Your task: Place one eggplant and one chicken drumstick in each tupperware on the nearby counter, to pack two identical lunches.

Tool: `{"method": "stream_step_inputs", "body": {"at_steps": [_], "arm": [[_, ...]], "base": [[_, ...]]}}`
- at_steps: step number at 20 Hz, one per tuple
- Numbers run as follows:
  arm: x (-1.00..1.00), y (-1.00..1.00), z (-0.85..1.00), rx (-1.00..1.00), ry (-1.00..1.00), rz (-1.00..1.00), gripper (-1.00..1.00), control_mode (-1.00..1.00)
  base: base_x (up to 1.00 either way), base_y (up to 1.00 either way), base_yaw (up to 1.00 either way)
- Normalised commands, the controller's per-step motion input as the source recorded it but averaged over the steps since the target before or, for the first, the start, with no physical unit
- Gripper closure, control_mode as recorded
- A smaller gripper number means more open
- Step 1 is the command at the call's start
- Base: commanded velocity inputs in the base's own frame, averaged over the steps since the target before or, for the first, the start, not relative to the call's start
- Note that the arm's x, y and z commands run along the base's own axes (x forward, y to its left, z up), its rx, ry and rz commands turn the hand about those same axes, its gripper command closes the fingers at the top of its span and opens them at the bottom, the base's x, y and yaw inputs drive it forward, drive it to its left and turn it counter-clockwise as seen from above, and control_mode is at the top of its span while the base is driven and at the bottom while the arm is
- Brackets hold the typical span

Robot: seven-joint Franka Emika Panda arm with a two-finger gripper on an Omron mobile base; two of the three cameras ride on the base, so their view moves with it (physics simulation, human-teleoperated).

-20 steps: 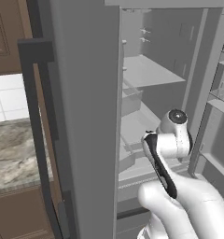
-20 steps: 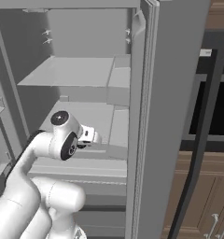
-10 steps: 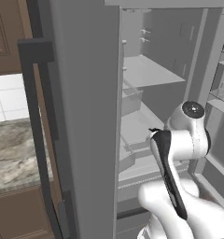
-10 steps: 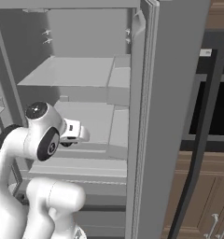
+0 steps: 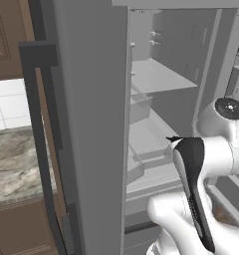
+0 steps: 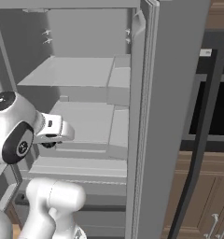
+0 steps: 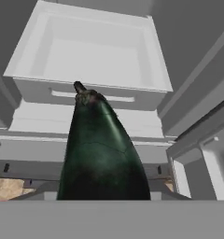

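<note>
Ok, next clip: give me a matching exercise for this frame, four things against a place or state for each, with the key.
Things:
1. eggplant
2. fridge door
3. counter
4. drawer

Place or state:
A. grey-beige marbled stone, left of the fridge in the left base view
B. open-topped and holding nothing, beyond the eggplant in the hand view
C. glossy, near-black, held close in front of the hand camera
D. swung open, dark bar handle on its outer face

Pairs: 1-C, 2-D, 3-A, 4-B
</note>
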Motion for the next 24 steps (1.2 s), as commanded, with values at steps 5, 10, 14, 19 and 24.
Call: {"method": "stream_step_inputs", "body": {"at_steps": [5,10,14,19,24], "arm": [[-0.96,-0.14,0.17,0.00,-0.01,0.04,1.00,-1.00],[-0.55,-0.10,0.03,0.00,0.00,0.07,1.00,1.00],[0.00,0.00,0.00,0.00,0.00,0.00,1.00,1.00],[0.00,0.00,0.00,0.00,0.00,0.00,1.00,1.00],[0.00,0.00,0.00,0.00,0.00,0.00,1.00,1.00]], "base": [[0.00,0.00,0.00],[-0.40,-0.07,0.05],[-1.00,-0.11,0.10],[-1.00,-0.01,0.07],[-0.89,0.40,0.04]]}}
